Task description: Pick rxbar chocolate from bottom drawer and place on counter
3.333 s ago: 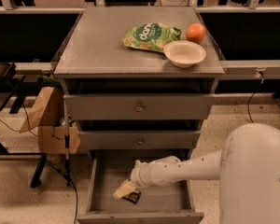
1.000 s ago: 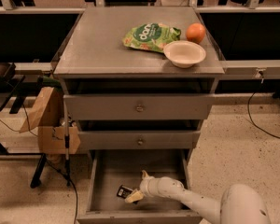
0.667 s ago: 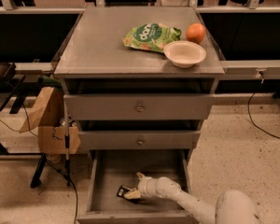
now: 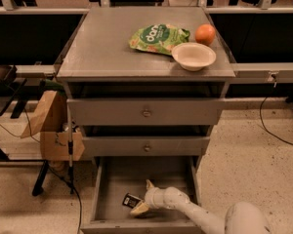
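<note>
The rxbar chocolate, a small dark bar with pale markings, lies flat on the floor of the open bottom drawer, left of centre and near the front. My gripper is down inside the drawer, just right of the bar. It is open, with one pale finger pointing toward the back and the other near the drawer front by the bar's right end. The bar rests on the floor, not lifted. The counter is the grey top of the cabinet.
On the counter's right half lie a green snack bag, an orange and a white bowl. The two upper drawers are shut. A cardboard box and a stand are left of the cabinet.
My arm has dropped from a high reach from the right to a low reach inside the drawer. Over the last second the gripper stayed beside the bar, which still lies on the drawer floor.
</note>
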`<state>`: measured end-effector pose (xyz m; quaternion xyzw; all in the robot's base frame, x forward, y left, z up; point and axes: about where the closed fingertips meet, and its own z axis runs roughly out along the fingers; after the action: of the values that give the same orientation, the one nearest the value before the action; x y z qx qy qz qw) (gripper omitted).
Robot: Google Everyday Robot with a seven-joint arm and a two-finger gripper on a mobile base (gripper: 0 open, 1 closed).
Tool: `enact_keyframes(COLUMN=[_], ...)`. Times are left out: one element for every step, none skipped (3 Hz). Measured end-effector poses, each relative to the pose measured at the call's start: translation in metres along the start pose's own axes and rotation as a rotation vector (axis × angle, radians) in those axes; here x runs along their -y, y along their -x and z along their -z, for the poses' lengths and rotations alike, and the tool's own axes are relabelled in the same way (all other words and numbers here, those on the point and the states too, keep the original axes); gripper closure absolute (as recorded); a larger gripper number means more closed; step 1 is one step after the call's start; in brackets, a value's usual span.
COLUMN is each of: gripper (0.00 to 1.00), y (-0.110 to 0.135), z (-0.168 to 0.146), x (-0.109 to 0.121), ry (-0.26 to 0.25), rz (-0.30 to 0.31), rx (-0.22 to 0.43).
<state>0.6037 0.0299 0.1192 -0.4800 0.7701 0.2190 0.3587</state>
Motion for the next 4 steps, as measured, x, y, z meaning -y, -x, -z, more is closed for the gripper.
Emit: enact_keyframes(gripper=[0.0,0.0,0.1,0.19], y=[-0.0075,-0.0114,-0.0114,-0.0117], z=[0.0072,0.0093,0.0091,0.0028], x=[-0.0053,-0.0076,-0.0079,-0.0061], ry=[-0.004,-0.009,-0.008,-0.006], rz=[0.013,0.024,0.024,0.027], rx=[-0.017,-0.032,-0.032,-0.03])
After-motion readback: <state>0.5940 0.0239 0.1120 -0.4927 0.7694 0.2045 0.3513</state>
